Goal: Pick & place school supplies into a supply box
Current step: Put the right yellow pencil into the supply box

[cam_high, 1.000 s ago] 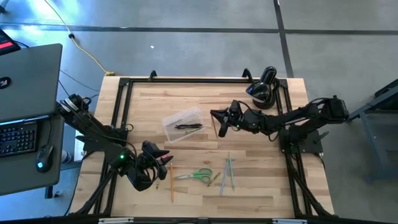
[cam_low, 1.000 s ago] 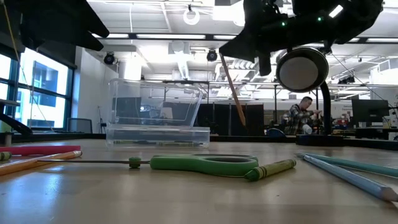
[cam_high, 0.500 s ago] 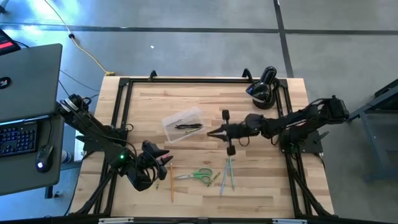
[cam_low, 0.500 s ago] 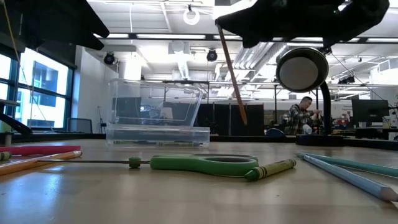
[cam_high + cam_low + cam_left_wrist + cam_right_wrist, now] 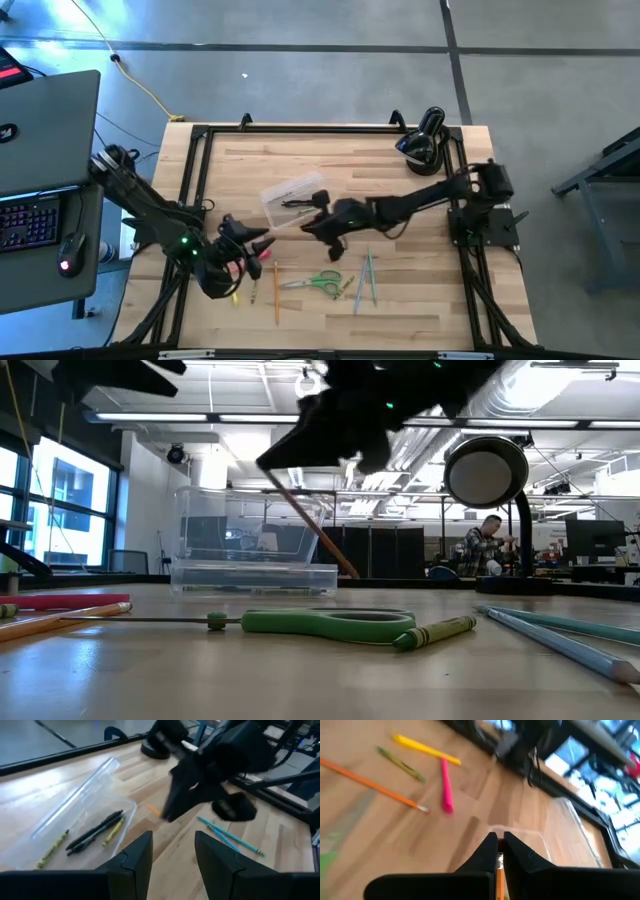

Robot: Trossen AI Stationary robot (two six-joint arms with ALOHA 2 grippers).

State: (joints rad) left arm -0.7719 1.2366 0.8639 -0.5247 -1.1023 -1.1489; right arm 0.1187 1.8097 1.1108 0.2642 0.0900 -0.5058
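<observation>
Box [image 5: 293,198]: clear, shallow, left of table centre; dark pens and a yellow-green crayon lie inside. On the table nearer the front lie green scissors [image 5: 322,282], an orange pencil [image 5: 276,300] and two teal pencils [image 5: 368,278]. Pink pen [image 5: 445,790] and yellow pen [image 5: 425,749] lie by the left gripper [image 5: 250,252]. Black lamp [image 5: 423,143] at back right corner. Right gripper [image 5: 308,225] hangs beside the box's near edge, fingers pinched on a brown pencil [image 5: 318,536], tilted, above the table. Left gripper hovers parted, holding nothing.

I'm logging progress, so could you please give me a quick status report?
Right gripper shut on a pencil, beside the supply box. Left gripper open, waiting near the table's left edge. Scissors not yet picked up.
</observation>
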